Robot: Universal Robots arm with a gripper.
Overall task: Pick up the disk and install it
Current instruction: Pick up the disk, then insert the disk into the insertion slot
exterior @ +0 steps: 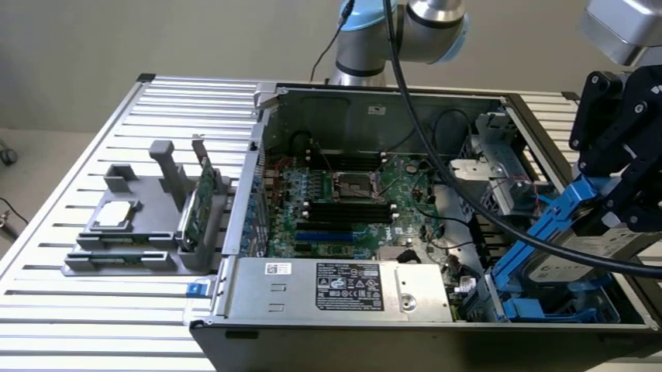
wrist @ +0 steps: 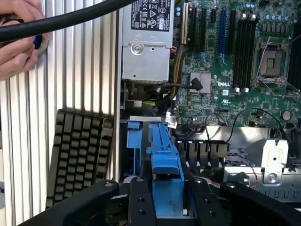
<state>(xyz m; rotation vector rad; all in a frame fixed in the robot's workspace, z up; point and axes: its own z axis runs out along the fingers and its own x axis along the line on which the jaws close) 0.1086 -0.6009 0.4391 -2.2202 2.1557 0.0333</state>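
Over the drive-bay corner of the open computer case [exterior: 393, 116], the black gripper [exterior: 621, 213] is clamped on the disk [exterior: 621, 244]. It hangs tilted, a flat silver-grey slab framed by a bright blue plastic carrier.

One gripper [wrist: 169, 188] is counted, with one disk [exterior: 594, 246] clamped between its jaws. Beyond the jaws are recorded: one computer case [exterior: 310, 101], one power supply [exterior: 342, 287], one keyboard [wrist: 77, 155], one hand [wrist: 16, 42], one chip [exterior: 114, 215].
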